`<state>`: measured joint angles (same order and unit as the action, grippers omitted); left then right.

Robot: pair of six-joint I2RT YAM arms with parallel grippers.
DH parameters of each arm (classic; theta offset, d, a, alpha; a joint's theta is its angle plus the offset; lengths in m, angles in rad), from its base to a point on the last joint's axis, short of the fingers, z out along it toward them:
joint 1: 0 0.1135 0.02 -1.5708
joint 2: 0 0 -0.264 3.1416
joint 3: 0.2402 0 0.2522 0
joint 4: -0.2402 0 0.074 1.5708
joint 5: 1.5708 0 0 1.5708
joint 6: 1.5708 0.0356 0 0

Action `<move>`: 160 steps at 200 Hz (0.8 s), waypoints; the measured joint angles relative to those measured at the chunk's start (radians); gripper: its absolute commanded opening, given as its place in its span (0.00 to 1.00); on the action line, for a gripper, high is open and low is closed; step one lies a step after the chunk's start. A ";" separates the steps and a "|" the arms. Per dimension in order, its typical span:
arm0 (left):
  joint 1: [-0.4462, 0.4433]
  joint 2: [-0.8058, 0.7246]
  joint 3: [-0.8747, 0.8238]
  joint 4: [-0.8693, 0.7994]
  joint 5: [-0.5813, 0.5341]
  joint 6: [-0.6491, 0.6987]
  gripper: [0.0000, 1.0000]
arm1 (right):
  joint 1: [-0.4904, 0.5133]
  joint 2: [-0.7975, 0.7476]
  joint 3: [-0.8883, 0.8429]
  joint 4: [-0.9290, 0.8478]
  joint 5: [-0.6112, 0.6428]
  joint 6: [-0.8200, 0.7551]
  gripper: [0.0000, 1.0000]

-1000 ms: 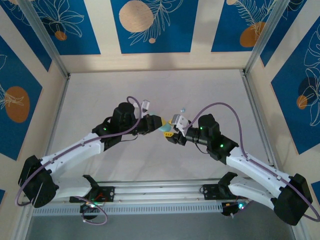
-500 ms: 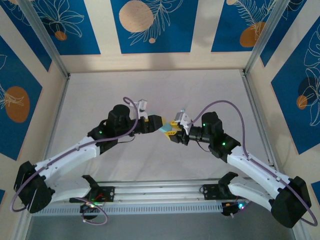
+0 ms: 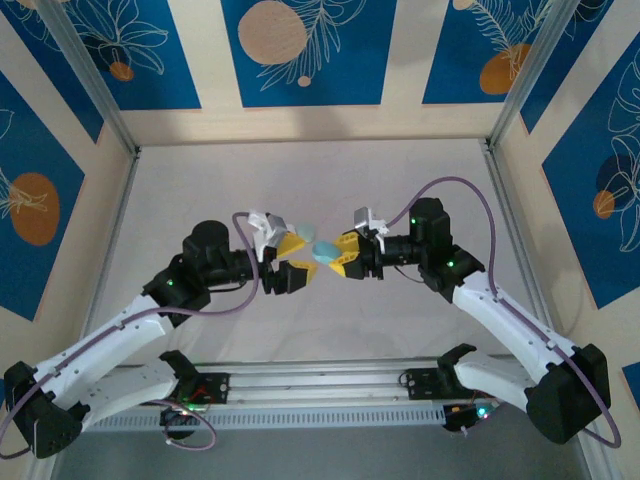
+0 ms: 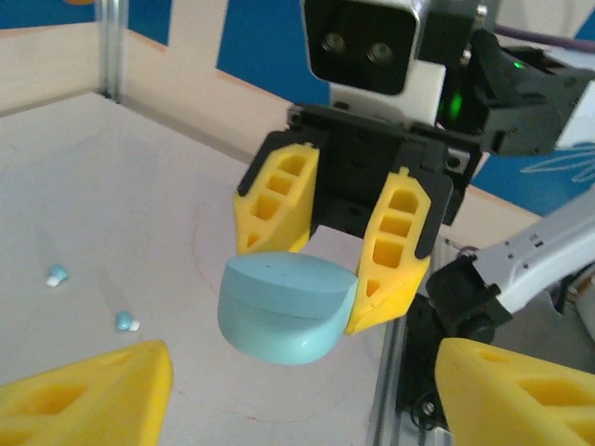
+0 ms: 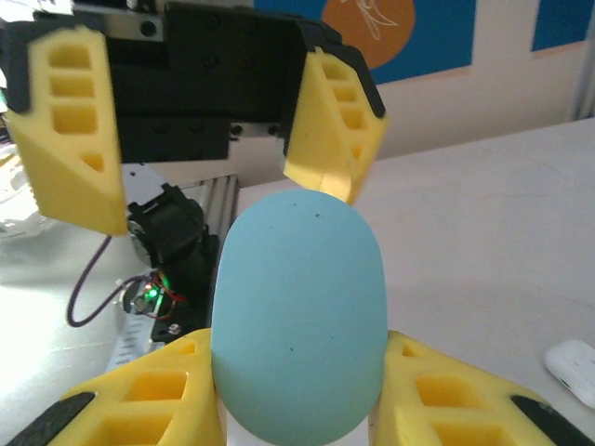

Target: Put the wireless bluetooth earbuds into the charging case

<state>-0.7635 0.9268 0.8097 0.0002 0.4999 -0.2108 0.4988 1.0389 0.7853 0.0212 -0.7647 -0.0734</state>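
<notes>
Right tool (image 3: 337,257) was clenched on the charging case (image 4: 288,307), holding it clear of the tabletop (image 3: 200,180) between yellow fingers. I noted the case as a smooth, rounded, pale teal pebble, closed, with a faint seam and a few dark specks. Left tool (image 3: 308,259) faced it, jaws spread and grasping nothing, fingertips near the case. An earbud (image 4: 56,275) and a second earbud (image 4: 125,322) lay loose on the tabletop: tiny, glossy, pale blue with white tips.

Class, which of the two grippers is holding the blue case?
The right gripper: its yellow fingers pinch the blue case, while the left gripper stands open.
</notes>
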 measured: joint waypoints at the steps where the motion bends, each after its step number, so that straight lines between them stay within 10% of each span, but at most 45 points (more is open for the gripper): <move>1: 0.000 0.000 0.000 0.000 0.002 0.001 0.68 | 0.000 0.000 0.001 -0.001 -0.001 0.000 0.28; 160: 0.004 0.118 -0.005 0.095 0.137 0.054 0.40 | 0.026 0.019 0.038 -0.069 -0.034 -0.061 0.28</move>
<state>-0.7597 1.0451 0.8051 0.0956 0.6365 -0.1570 0.5243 1.0576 0.8230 -0.0479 -0.7982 -0.1349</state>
